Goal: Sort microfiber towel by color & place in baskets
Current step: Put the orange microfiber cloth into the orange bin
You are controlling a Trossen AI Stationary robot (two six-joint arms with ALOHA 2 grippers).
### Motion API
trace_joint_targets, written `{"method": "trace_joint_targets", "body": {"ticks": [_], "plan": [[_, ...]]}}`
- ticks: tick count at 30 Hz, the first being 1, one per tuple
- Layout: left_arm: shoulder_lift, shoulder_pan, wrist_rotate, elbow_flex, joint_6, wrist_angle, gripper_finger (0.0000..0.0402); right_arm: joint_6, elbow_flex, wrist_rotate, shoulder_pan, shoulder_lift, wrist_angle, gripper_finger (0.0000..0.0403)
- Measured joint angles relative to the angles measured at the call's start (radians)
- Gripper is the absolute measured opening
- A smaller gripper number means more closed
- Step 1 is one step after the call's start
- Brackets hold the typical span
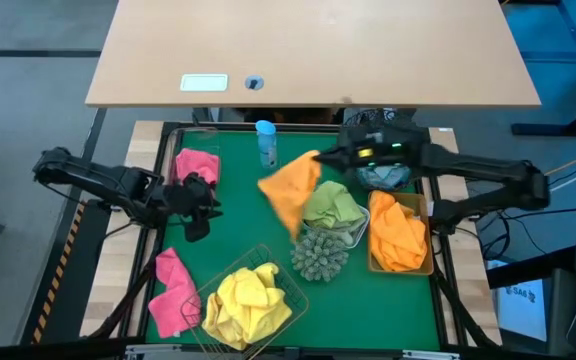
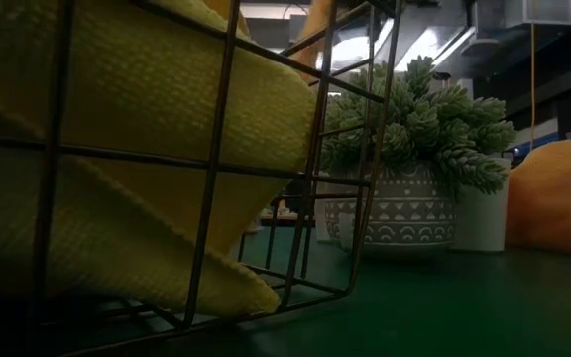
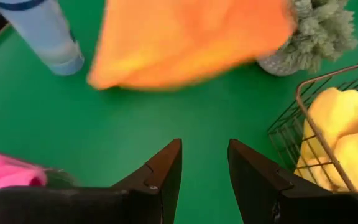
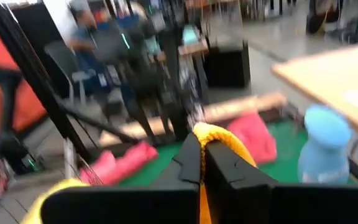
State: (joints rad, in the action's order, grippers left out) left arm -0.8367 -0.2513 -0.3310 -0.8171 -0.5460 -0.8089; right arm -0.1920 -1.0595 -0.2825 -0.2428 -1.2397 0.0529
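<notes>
My right gripper (image 1: pixel 320 158) is over the middle of the green mat, shut on an orange towel (image 1: pixel 290 192) that hangs beside the blue spray bottle (image 1: pixel 266 143). My left gripper (image 3: pixel 204 165) stands open with nothing between its fingers, above the mat at the left, near a pink towel (image 1: pixel 196 165). A second pink towel (image 1: pixel 173 290) lies near the left front. Yellow towels (image 1: pixel 246 300) fill the gold wire basket (image 2: pixel 315 198). A green towel (image 1: pixel 333 205) sits in a basket by the orange towels in the tan tray (image 1: pixel 400 235). My right gripper pinches a bunched fold of the orange towel (image 4: pixel 212 132) between its two fingers (image 4: pixel 188 158). The fingers come about level from the table's right side. The towel (image 3: pixel 191 37) hangs slack below them, and in the left wrist view its lower edge looks clear of the mat.
A spiky green plant in a patterned pot (image 2: pixel 414 149) stands in front of the green towel. A wooden table (image 1: pixel 308 50) lies beyond the far edge. Bare green mat (image 3: pixel 135 124) shows between the left gripper and the hanging towel.
</notes>
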Motion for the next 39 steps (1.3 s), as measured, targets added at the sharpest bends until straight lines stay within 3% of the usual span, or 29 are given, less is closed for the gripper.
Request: {"method": "trace_joint_targets", "body": {"ticks": [5, 13, 31, 35, 39], "plan": [[-0.001, -0.014, 0.000, 0.059, -0.001, 0.082, 0.0124, -0.076, 0.000, -0.009, 0.000, 0.190, -0.010, 0.0001], [-0.001, -0.019, 0.001, 0.083, -0.001, 0.111, 0.0124, -0.269, 0.000, -0.115, 0.000, 0.418, -0.003, 0.0001], [-0.001, -0.019, 0.000, 0.083, -0.003, 0.115, 0.0124, -0.647, -0.001, -0.418, 0.000, 0.737, -0.018, 0.0001], [-0.001, -0.019, 0.001, 0.083, -0.043, 0.115, 0.0124, -0.634, -0.001, -0.463, 0.000, 0.794, -0.148, 0.0001], [-0.001, -0.019, 0.002, 0.083, -0.094, 0.115, 0.0124, -0.531, 0.000, -0.394, 0.000, 0.822, -0.410, 0.0001]]}}
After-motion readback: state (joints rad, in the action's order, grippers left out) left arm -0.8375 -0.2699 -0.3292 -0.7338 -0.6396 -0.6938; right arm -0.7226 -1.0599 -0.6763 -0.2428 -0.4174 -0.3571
